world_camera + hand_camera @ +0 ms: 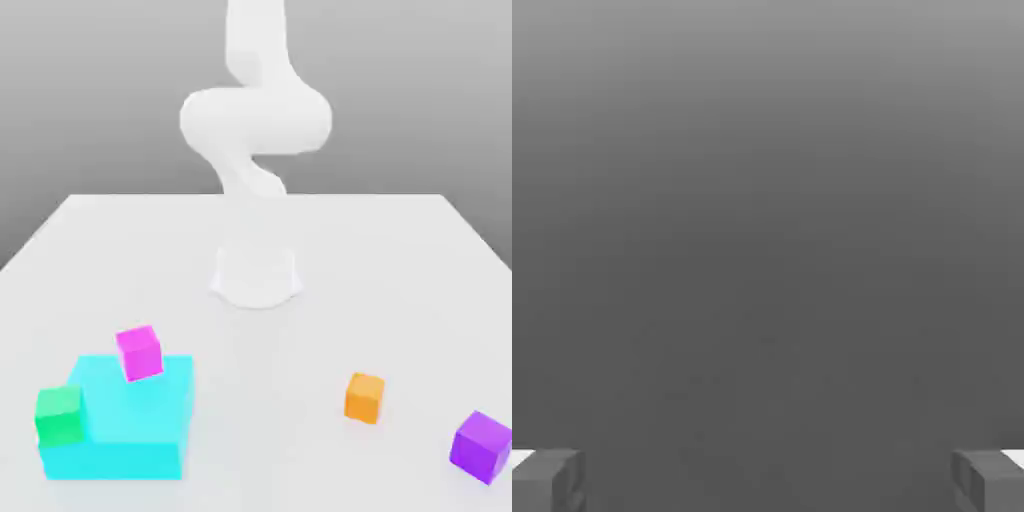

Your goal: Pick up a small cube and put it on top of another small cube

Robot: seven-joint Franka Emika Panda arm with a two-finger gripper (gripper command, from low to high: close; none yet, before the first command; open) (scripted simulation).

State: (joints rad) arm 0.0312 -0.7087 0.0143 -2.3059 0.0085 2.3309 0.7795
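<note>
Violet cube (482,446) sits lower right of exterior frame, untouched on white table (400,260). Orange cube (364,396) near, to its left — my likely stacking base. Pink cube (139,351) and green cube (59,414) rest on cyan block (130,430), lower left. My gripper (768,480) released wide, grasping nothing, ready for pick.

White table (400,260), arm base (256,275) at centre. Large cyan block (130,430) on the exterior view's left, bearing pink cube (139,352) and green cube (59,415). Right: orange cube (364,397); violet cube (481,446) near it.
</note>
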